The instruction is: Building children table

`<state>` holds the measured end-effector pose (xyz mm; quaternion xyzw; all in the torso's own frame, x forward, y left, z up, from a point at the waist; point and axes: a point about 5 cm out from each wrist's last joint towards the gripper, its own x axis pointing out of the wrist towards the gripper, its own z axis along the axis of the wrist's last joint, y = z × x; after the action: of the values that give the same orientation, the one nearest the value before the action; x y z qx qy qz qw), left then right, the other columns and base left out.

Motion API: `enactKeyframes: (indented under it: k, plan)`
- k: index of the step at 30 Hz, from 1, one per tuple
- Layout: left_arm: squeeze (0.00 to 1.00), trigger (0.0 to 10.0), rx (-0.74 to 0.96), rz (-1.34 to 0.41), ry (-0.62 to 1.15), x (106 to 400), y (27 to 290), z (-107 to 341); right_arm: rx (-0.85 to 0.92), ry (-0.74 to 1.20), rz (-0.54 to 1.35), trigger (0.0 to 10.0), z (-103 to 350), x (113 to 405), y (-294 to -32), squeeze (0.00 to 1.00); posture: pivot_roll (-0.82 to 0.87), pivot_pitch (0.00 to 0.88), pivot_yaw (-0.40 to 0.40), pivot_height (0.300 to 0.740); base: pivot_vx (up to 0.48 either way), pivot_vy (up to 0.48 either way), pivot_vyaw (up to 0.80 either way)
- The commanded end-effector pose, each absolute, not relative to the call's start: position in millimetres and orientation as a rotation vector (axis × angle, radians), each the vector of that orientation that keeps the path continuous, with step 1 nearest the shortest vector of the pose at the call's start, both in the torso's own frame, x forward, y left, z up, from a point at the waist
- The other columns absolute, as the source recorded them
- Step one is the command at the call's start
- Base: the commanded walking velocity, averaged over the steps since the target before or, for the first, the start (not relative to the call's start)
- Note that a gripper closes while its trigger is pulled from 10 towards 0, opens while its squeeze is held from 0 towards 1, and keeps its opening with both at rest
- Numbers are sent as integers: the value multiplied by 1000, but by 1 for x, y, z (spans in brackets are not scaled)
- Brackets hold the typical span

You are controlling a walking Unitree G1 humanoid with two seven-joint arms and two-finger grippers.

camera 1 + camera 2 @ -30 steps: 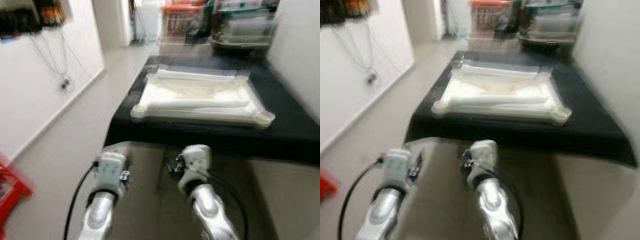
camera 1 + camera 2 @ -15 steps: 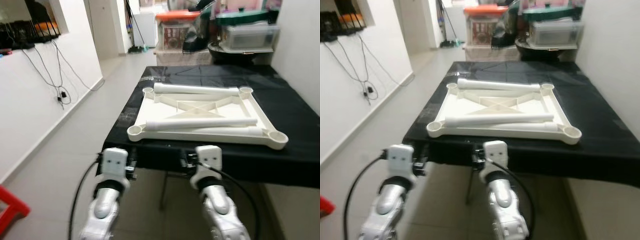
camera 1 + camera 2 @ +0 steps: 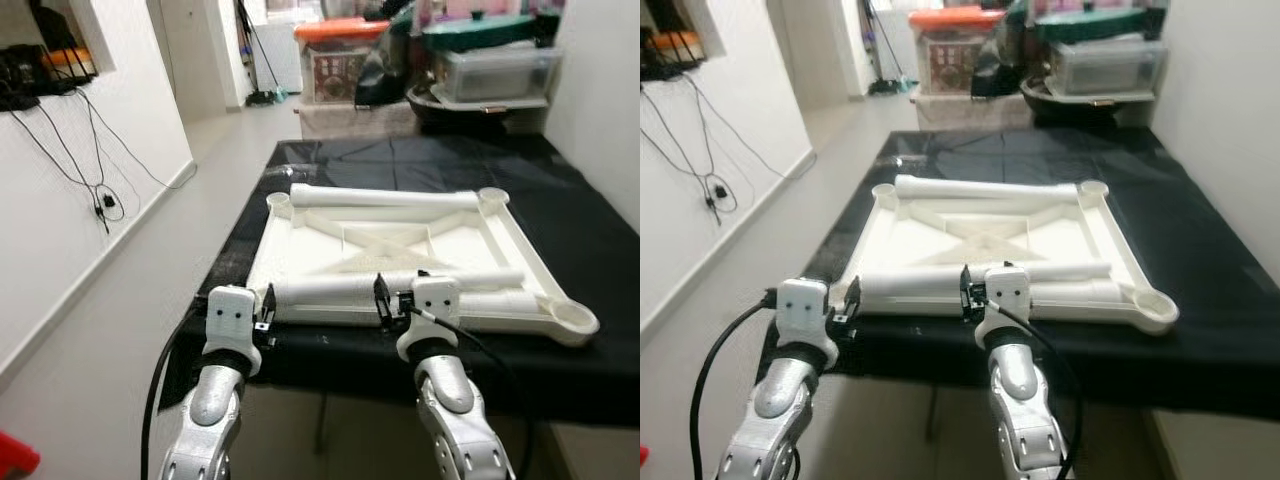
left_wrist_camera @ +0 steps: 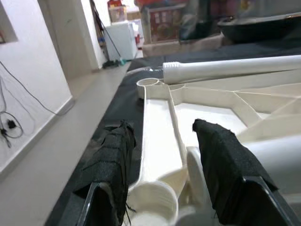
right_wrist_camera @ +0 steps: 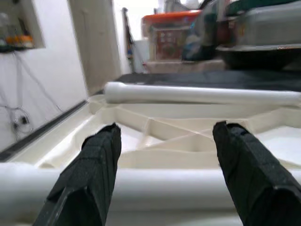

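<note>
Both pincers are spread wide and hold nothing. The left pincer (image 3: 268,303) sits low and left of centre at the tabletop's (image 3: 330,232) near-left corner socket (image 4: 149,194). The right pincer (image 3: 381,297) sits just right of it, fingers above the near leg (image 3: 400,287). The tabletop lies upside down, mid-frame, on the black counter (image 3: 590,240); a far leg (image 3: 385,197) rests across it. No leg stands in a socket, so assembly seems barely begun.

Right gripper (image 5: 162,179) fingers spread — white leg tube (image 5: 141,190) below; upturned tabletop (image 5: 188,127) beyond
</note>
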<state>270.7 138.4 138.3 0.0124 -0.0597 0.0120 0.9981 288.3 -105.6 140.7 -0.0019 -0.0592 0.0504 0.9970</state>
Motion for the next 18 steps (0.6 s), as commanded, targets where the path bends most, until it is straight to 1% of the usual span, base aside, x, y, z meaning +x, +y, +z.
enactKeyframes:
  k: [1,4,5,8,11,16,18]
  plan:
    - [0,10000,12,14,-116,273,136,141,-1,-117,80,10000,139,289,-112,0,21,0,20,740,0,0,-800]
    - [0,10000,11,17,-118,274,137,142,0,-122,82,10000,140,289,-111,0,21,0,20,740,0,0,-800]
    - [0,10000,-21,23,-110,276,138,143,7,-131,78,10000,142,290,-112,0,22,0,20,740,0,0,0]
    - [0,10000,-27,-5,-115,284,140,151,38,-137,67,10000,146,292,-112,0,22,0,15,740,0,0,0]
    - [0,10000,35,-60,-159,300,147,171,39,-161,53,10000,153,295,-112,0,25,0,15,740,0,0,0]
    - [0,10000,96,-110,-180,313,158,185,33,-162,43,10000,155,297,-113,0,35,0,20,740,0,0,0]
    - [0,10000,162,-164,-194,324,166,197,30,-154,38,10000,154,298,-113,0,40,0,27,740,0,0,-259]
